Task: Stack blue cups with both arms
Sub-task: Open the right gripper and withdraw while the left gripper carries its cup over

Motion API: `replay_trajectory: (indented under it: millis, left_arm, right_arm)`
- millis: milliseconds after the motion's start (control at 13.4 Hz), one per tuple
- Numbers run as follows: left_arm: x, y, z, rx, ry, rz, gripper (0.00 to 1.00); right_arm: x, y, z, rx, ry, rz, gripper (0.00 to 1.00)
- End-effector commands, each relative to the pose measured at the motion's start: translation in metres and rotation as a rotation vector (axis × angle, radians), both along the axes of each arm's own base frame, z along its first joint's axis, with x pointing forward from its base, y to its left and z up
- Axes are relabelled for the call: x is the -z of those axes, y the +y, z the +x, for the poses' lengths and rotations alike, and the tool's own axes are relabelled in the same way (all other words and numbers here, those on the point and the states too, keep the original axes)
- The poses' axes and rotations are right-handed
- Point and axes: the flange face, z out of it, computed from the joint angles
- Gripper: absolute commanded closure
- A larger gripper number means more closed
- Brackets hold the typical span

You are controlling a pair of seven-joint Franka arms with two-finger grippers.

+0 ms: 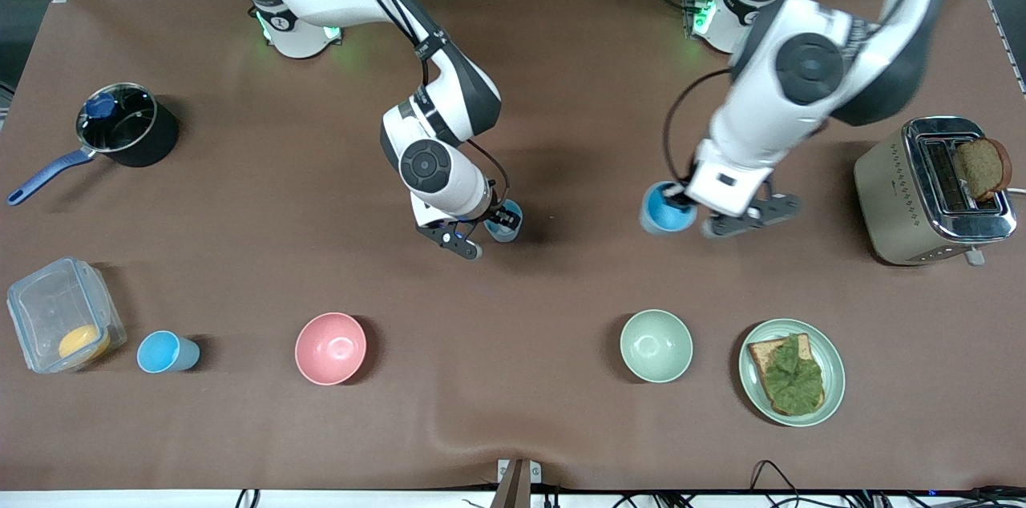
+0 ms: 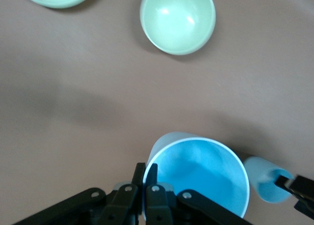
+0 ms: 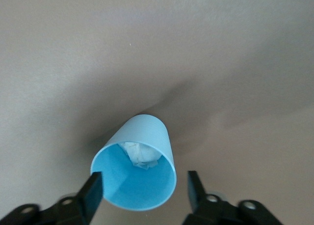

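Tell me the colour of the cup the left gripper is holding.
Bright sky-blue, inside and out; the cup, pinched at its rim by the left gripper, shows best in the left wrist view.

Front view: we look down from high across the table (image 1: 561,75), facing both bases, whole surface in frame. Each wrist view looks steeply down, close over a blue cup. We share the pale green bowl (image 1: 656,345) (image 2: 177,19) between front and left wrist views.

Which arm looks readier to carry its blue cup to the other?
Likely left: left gripper is shut on the sky-blue cup, at its rim; right gripper sits open around the paler cup.
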Motion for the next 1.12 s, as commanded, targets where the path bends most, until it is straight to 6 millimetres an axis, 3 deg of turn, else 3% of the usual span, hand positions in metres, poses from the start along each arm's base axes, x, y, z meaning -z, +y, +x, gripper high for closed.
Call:
replay_trajectory:
  millis: [0, 224, 374, 599, 748, 823, 1048]
  left_arm:
    - [0.001, -0.062, -0.021, -0.033, -0.017, -0.017, 1.0]
    - [0.026, -0.099, -0.03, -0.075, -0.024, -0.049, 1.0]
    - [0.041, -0.139, -0.038, -0.104, -0.039, -0.067, 1.0]
    - [0.075, -0.203, -0.047, -0.122, -0.091, -0.021, 1.0]
    - [0.106, -0.223, -0.044, -0.174, -0.077, -0.014, 1.0]
    - [0.121, -0.234, -0.05, -0.161, -0.076, -0.009, 1.0]
    - [0.136, -0.238, -0.054, -0.151, -0.064, 0.004, 1.0]
  right_arm:
    - [-0.047, -0.04, 0.037, -0.005, 0.039, 0.004, 0.0]
    - [-0.094, -0.119, 0.067, -0.115, 0.048, 0.009, 0.0]
    - [-0.112, -0.178, 0.082, -0.165, 0.06, -0.024, 0.0]
    - [-0.135, -0.245, 0.093, -0.234, 0.048, -0.088, 0.0]
    - [-0.146, -0.286, 0.097, -0.284, 0.043, -0.073, 0.0]
    - [-0.16, -0.33, 0.097, -0.328, 0.02, -0.062, 0.0]
    - [-0.192, -0.401, 0.085, -0.459, -0.037, -0.071, 0.0]
